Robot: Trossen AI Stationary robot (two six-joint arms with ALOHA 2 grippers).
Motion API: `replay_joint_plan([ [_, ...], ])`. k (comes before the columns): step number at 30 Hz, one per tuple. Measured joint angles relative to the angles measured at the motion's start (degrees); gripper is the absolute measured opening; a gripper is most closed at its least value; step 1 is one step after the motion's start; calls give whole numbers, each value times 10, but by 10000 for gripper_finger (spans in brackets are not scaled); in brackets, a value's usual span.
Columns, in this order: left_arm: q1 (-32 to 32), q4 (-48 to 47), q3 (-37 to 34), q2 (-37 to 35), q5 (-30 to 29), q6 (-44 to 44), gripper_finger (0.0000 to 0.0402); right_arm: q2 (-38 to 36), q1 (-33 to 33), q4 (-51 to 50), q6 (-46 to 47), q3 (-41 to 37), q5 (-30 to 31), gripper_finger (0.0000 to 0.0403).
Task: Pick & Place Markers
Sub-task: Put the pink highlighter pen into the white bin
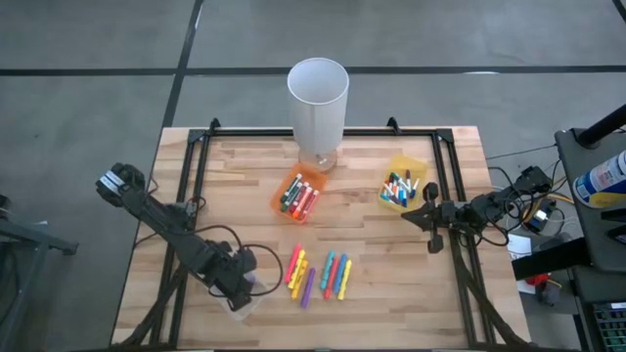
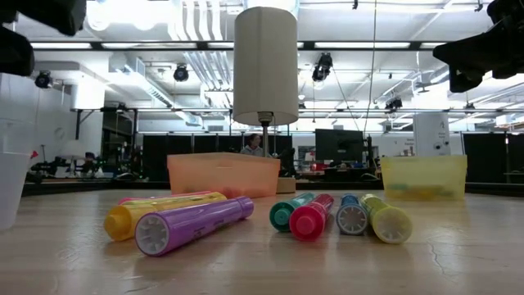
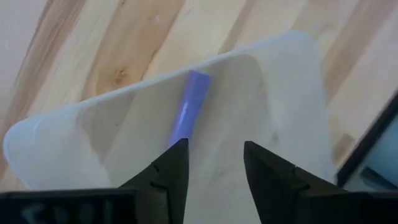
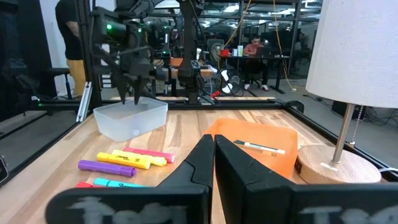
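A slim purple capped marker point(image 3: 189, 107) lies loose on the floor of a frosted, clear plastic bin point(image 3: 283, 93) with rounded corners, at the near left of the pale wooden slat table point(image 1: 391, 293). The left gripper point(image 3: 214, 163) hangs straight over that bin, dark fingers parted and empty. More smooth, cylindrical markers in pink, yellow, green and blue point(image 1: 318, 276) lie side by side mid-table. The right gripper point(image 4: 213, 146), fingers pressed together, waits level near the translucent yellow plastic bin point(image 1: 405, 182).
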Motion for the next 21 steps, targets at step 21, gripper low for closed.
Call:
replay_joint_plan([
  [21, 67, 55, 48, -2, -188, -19, 147, 0, 0, 0, 0, 0, 0, 9],
])
